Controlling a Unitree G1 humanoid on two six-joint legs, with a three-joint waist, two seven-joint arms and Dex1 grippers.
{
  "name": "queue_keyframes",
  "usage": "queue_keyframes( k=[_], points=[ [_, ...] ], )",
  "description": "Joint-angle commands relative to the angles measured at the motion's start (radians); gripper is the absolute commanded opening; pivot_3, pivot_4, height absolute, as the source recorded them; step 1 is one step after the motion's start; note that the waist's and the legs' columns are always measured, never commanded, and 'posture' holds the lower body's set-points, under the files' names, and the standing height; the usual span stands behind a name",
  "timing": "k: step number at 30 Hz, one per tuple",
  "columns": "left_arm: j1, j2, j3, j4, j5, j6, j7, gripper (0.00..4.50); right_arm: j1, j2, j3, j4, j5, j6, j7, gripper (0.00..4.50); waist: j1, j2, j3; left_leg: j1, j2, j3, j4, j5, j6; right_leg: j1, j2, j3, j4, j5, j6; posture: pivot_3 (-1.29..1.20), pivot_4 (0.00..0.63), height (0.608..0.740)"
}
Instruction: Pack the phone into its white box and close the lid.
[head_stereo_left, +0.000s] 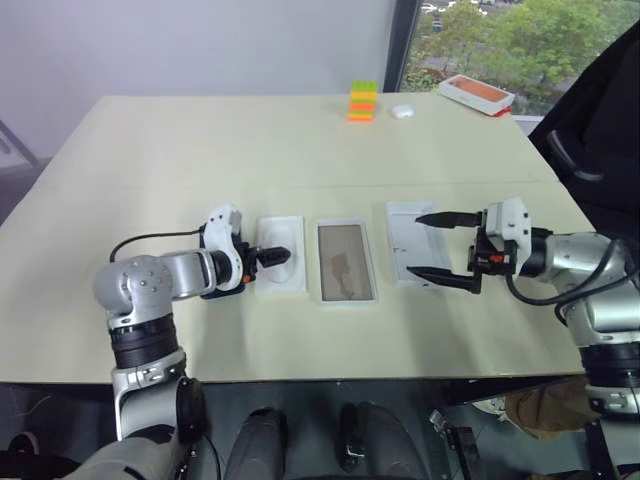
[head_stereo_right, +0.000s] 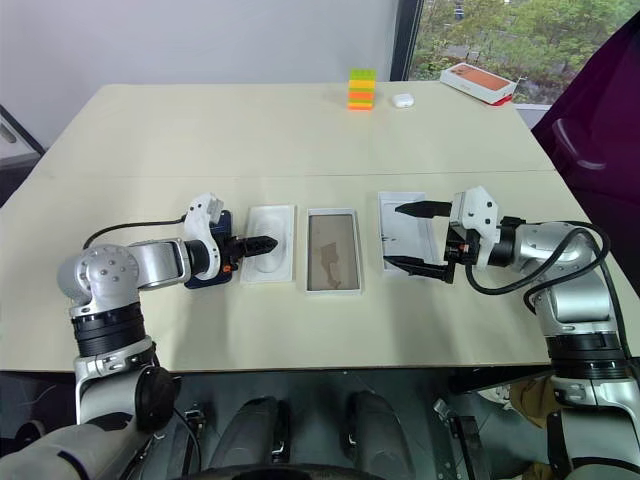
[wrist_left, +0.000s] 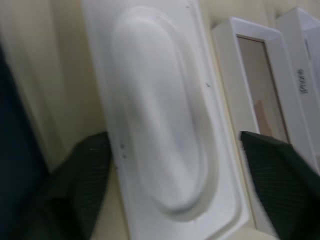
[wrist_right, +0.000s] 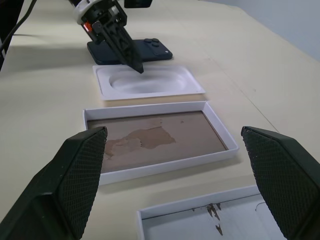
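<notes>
phone (wrist_right: 131, 51) lies flat on the table (head_stereo_left: 200, 150), dark navy, camera cluster at the corner facing me in the right wrist view, just beside the white insert (head_stereo_right: 270, 240) on its outer side. my left gripper (head_stereo_right: 262, 242) hangs over the insert's oval recess, fingers parted wide with nothing between them; from the left wrist camera one finger (wrist_left: 80, 185) sits off the insert's edge and the other over the rim of the white box (wrist_left: 250, 95).

white box (head_stereo_right: 332, 250) sits mid-table, open side up, tan floor showing with a paler scuffed patch; it is between the insert and the lid (head_stereo_right: 405, 240), close to each but apart. lid lies inside-up, plain white. my right gripper (head_stereo_left: 438, 250) is over the lid's outer edge, jaws spread wide, empty.

writing: a small dark printed line on the lid's side wall in the left wrist view, too blurred for me to read. small dark marks inside the lid in the right wrist view, not legible either.

far edge of the table: a stack of yellow-green and orange blocks (head_stereo_left: 362, 101), a small white case (head_stereo_left: 402, 111), an orange-topped box (head_stereo_left: 476, 93). no brand readable on any of them.
</notes>
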Motion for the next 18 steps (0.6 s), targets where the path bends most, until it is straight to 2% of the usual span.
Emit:
queue_keyframes(
  k=[1, 12, 15, 18],
  points=[
    [0.025, -0.008, -0.029, 0.019, 0.020, 0.030, -0.008, 2.25, -0.008, -0.003, -0.012, -0.040, 0.009, -0.007, -0.006, 4.50, 0.000, 0.000, 0.000, 0.000, 0.000, 0.000, 0.000, 0.000, 0.000, 0.000, 0.000, 0.000, 0.000, 0.000, 0.000, 0.00, 0.150, 0.740],
    [0.023, -0.026, -0.006, 0.030, 0.053, 0.049, -0.016, 2.25, -0.009, -0.003, -0.010, -0.041, 0.006, -0.008, -0.014, 4.50, 0.000, 0.000, 0.000, 0.000, 0.000, 0.000, 0.000, 0.000, 0.000, 0.000, 0.000, 0.000, -0.001, 0.000, 0.001, 0.00, 0.150, 0.740],
    [0.025, -0.021, -0.016, 0.029, 0.059, 0.046, -0.021, 1.37, -0.010, -0.003, -0.009, -0.040, 0.005, -0.008, -0.014, 4.50, -0.001, 0.000, 0.000, 0.000, 0.000, 0.000, 0.000, 0.000, 0.000, 0.000, 0.000, 0.000, -0.001, 0.000, 0.001, 0.00, 0.150, 0.740],
    [0.023, -0.027, -0.005, 0.030, 0.067, 0.048, -0.022, 0.04, -0.011, -0.003, -0.007, -0.042, 0.004, -0.006, -0.016, 4.50, 0.000, 0.000, 0.000, 0.000, 0.000, 0.000, 0.000, 0.000, 0.000, 0.000, 0.000, 0.000, -0.001, 0.000, 0.001, 0.00, 0.150, 0.740]
  ],
)
